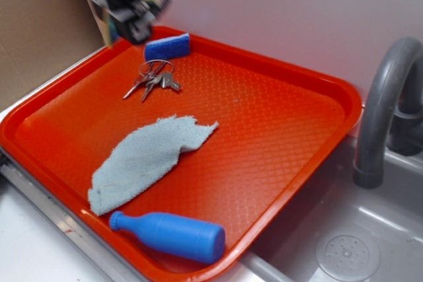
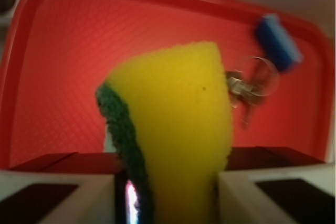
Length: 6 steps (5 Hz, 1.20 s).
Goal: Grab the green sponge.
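End effector [image 2: 170,192] clamped on the green sponge [image 2: 176,129], lifted above the red tray [image 1: 317,84] at the upper left of the exterior frame. On the tray: blue sponge [image 1: 167,47], keys [image 1: 153,78], grey cloth [image 1: 147,156], blue bottle [image 1: 172,234]

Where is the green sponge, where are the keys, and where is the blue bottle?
green sponge [image 2: 173,129], wrist view, middle of its yellow foam face.
keys [image 1: 153,78], exterior view, where the keys meet the ring.
blue bottle [image 1: 175,234], exterior view, middle of its body.
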Each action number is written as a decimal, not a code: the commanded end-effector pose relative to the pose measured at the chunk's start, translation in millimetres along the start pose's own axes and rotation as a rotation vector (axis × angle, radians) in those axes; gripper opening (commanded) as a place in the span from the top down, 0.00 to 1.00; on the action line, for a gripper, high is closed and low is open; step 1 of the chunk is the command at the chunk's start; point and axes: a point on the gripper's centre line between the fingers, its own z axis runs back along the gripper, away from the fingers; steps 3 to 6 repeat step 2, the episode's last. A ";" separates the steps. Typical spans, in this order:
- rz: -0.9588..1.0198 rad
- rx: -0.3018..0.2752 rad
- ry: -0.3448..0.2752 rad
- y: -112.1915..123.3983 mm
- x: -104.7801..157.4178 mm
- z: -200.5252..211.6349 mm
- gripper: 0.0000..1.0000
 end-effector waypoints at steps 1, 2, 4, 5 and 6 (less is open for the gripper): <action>0.176 0.004 -0.100 36.2 -61.2 43.5 1.00; 0.073 -0.016 -0.006 45.4 -45.2 40.5 0.90; 0.073 -0.016 -0.006 45.4 -45.2 40.5 0.90; 0.073 -0.016 -0.006 45.4 -45.2 40.5 0.90; 0.073 -0.016 -0.006 45.4 -45.2 40.5 0.90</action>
